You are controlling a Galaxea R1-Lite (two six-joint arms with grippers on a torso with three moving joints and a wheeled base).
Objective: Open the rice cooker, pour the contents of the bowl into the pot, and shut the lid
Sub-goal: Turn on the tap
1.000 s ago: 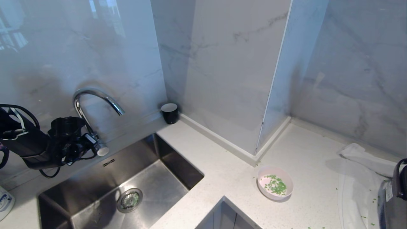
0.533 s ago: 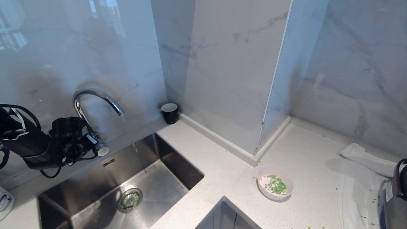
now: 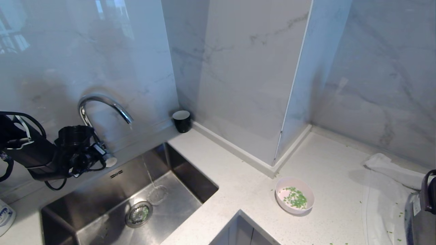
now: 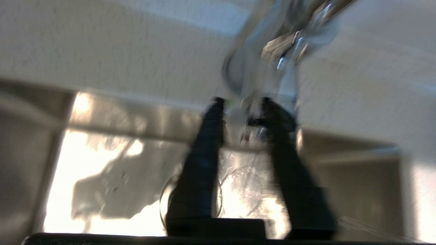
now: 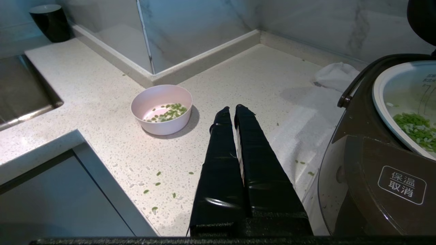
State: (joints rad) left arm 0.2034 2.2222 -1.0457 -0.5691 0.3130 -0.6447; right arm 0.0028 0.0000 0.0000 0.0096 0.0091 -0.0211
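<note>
Head view: the left end effector (image 3: 102,156) sits at the tap (image 3: 102,102) on the sink's (image 3: 190,177) far rim, and a thin stream of water (image 3: 148,170) falls into the basin. The bowl (image 3: 277,197) stands upright on the surface (image 3: 238,177), well to the right of the sink, with a thin scatter of the contents (image 3: 297,199) in it. Only an edge of the rice cooker (image 3: 419,221) shows, farther from the sink than the bowl. The running tap is the first hazard. If the arm swings off toward the bowl without shutting it, water could splash over the sink's rim onto the surface.

Left wrist view: the left end effector's (image 4: 240,102) fingers stand apart around the tap's chrome lever (image 4: 289,44). Blur hides whether the pads touch it. A loose hold could slip off the wet metal.

Right wrist view: the right end effector (image 5: 231,109) hangs above the surface, fingers pressed together and holding nothing, on the bowl's (image 5: 163,126) side away from the sink. The rice cooker (image 5: 368,163) is open, its lid (image 5: 422,17) raised, and the pot (image 5: 378,98) already holds green bits. Stray bits (image 5: 156,183) litter the surface. The light bowl could slide or tip if grabbed by one rim, shedding more, and the lid left up leaves the task unfinished.
</note>
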